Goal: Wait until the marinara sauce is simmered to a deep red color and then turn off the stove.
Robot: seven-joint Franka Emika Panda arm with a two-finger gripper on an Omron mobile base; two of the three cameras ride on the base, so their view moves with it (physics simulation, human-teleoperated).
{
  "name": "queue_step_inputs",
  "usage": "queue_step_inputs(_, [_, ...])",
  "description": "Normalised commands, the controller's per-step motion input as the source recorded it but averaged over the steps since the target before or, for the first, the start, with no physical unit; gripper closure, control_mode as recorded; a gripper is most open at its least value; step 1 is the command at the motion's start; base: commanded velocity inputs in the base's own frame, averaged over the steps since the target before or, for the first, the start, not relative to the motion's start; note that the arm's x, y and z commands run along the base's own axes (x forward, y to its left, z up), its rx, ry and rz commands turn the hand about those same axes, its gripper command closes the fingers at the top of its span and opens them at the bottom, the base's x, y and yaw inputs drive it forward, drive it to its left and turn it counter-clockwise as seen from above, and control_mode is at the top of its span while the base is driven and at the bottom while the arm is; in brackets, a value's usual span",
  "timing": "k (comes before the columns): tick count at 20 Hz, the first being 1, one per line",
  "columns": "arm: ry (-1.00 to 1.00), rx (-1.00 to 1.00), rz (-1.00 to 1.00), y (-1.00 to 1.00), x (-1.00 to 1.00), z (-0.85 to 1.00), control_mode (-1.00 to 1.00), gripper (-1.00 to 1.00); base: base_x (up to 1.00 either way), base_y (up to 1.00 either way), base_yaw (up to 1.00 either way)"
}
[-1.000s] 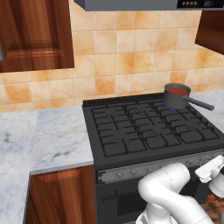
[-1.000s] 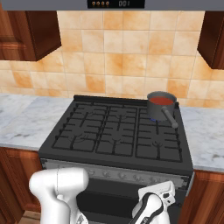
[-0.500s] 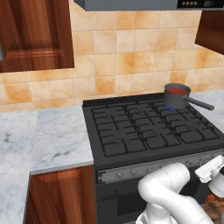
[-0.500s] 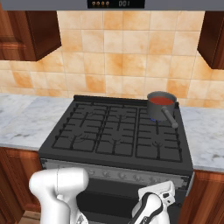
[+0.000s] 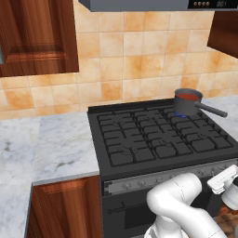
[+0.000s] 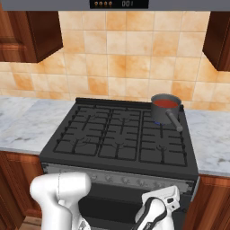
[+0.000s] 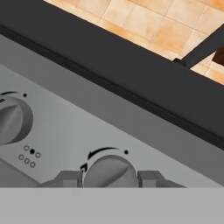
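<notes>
The marinara sauce is a red disc inside a dark grey saucepan on the back right burner of the black stove. A blue flame glows under the pan. My gripper is low, at the right end of the stove's grey front strip. Its two fingertips stand open on either side of a round grey knob, close to its edges. A second knob is to the left of it in the hand view.
Marble counters flank the stove over wooden cabinets. The saucepan's handle sticks out toward the front right. A range hood hangs above, and wall cabinets are to the sides.
</notes>
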Motion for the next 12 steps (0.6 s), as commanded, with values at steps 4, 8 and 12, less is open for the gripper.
queue_step_inputs(4, [0.05,0.02,0.0,0.0,0.0,0.0,-1.0,1.0,0.0,0.0,0.0])
queue_step_inputs(8, [0.11,0.05,0.0,0.0,0.0,0.0,-1.0,1.0,0.0,0.0,0.0])
queue_step_inputs(12, [0.13,0.07,0.0,0.0,0.0,0.0,-1.0,1.0,0.0,0.0,0.0])
